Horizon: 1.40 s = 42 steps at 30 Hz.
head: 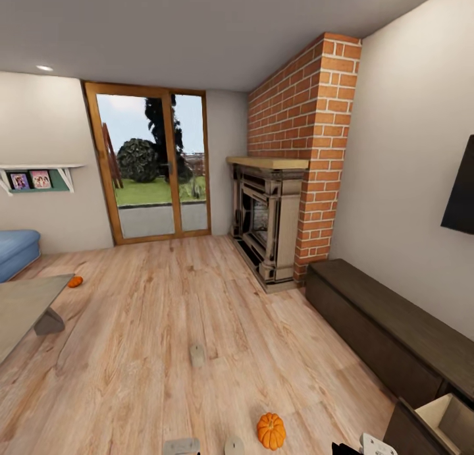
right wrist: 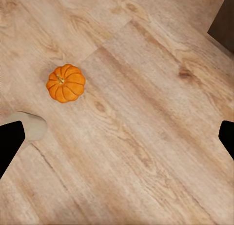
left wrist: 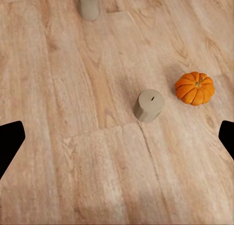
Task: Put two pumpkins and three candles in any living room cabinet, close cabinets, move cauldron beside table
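One orange pumpkin (head: 270, 430) lies on the wood floor close in front of me, with a beige candle (head: 234, 445) just left of it and a second candle (head: 197, 355) farther out. Another pumpkin (head: 75, 282) sits by the far corner of the table (head: 23, 307). My left gripper (left wrist: 117, 139) hangs open above the floor, with a candle (left wrist: 149, 105), the pumpkin (left wrist: 195, 88) and a farther candle (left wrist: 88, 3) ahead of it. My right gripper (right wrist: 117, 139) is open too, over bare floor near the pumpkin (right wrist: 66, 83); one finger partly hides a candle (right wrist: 31, 125). The cauldron is out of view.
The long dark cabinet (head: 388, 323) runs along the right wall, with one drawer (head: 447, 419) pulled open at its near end. A stone fireplace (head: 266, 224) stands under the brick chimney. A glass door is at the back, and a blue sofa (head: 16, 251) at far left.
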Tool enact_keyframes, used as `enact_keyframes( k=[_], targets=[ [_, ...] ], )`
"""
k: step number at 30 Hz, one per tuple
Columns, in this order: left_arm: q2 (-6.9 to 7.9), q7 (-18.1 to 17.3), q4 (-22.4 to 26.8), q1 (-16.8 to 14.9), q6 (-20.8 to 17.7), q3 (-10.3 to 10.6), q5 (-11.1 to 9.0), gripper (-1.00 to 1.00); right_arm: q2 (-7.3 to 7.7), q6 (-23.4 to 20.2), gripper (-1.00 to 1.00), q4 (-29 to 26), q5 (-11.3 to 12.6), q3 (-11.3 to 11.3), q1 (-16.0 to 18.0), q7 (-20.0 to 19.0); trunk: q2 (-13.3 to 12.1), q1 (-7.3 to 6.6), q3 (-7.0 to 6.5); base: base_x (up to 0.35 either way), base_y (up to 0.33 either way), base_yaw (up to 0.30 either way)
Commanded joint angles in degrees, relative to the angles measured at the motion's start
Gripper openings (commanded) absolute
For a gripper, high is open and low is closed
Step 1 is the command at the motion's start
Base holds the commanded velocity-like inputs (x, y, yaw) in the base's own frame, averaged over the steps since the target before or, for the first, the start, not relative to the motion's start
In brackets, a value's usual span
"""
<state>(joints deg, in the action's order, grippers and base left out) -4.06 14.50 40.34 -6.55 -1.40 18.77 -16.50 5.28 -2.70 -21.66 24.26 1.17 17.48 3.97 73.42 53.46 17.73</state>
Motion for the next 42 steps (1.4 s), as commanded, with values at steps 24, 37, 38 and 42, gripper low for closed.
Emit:
enact_keyframes(
  k=[24, 37, 38, 42],
  targets=[
    [0.02, 0.35, -0.34, -0.04, -0.23, 0.3, -0.29, 1.0, -0.01, -0.36, 1.0, 0.03, 0.21, -0.05, 0.01, 0.16, -9.6, -5.28, -4.24, 0.0, 0.0, 0.0],
    [0.02, 0.31, -0.3, -0.04, -0.22, 0.3, -0.29, 1.0, -0.01, -0.3, 1.0, 0.04, 0.22, -0.03, 0.01, 0.16, -14.81, -8.13, -6.59, 0.0, 0.0, 0.0],
    [0.02, 0.3, -0.3, -0.04, -0.23, 0.3, -0.29, 1.0, -0.01, -0.3, 1.0, 0.04, 0.22, -0.05, 0.01, 0.16, -15.21, -8.35, -6.79, 0.0, 0.0, -0.016],
    [0.02, 0.28, -0.34, -0.04, -0.26, 0.3, -0.23, 1.0, -0.02, -0.29, 1.0, 0.04, 0.25, -0.09, 0.01, 0.16, -16.82, -9.23, -7.69, 0.0, 0.0, -0.068]
  ],
)
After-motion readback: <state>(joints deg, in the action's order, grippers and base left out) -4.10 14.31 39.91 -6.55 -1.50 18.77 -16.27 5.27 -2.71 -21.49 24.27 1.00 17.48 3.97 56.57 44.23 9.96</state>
